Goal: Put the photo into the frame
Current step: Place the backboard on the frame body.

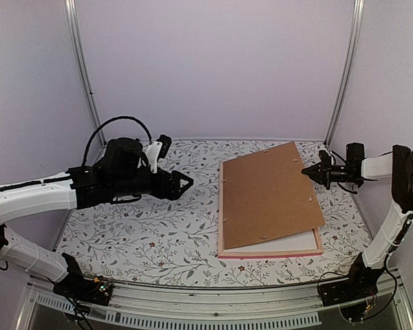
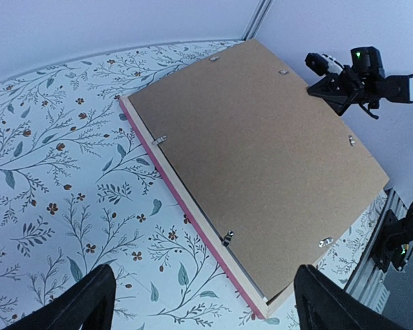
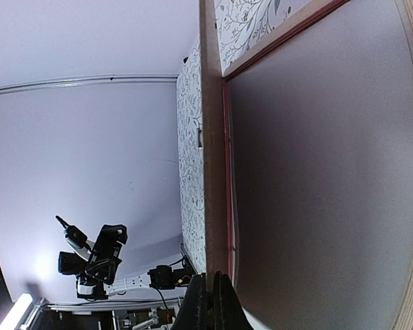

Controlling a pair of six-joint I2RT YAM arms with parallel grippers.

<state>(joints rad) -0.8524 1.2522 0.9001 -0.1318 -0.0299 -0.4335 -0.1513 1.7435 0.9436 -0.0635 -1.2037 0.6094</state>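
Note:
The frame point(image 1: 221, 206) lies flat on the floral cloth right of centre, its pink outer edge point(image 2: 193, 214) showing. A brown backing board point(image 1: 272, 192) rests askew on it, its right side lifted. My right gripper point(image 1: 307, 170) is shut on that board's right edge, and the right wrist view shows the fingertips point(image 3: 201, 306) pinching the thin brown edge point(image 3: 211, 137). My left gripper point(image 1: 186, 184) hovers open to the left of the frame with nothing between its fingers point(image 2: 89, 302). The photo is hidden; only a pale surface point(image 3: 316, 179) shows under the board.
Small metal tabs point(image 2: 228, 238) sit on the backing board near its edges. A white strip point(image 1: 289, 244) shows at the frame's near end below the board. Floral cloth point(image 1: 138, 234) covers the table, with walls on three sides and a metal rail point(image 1: 213, 309) in front.

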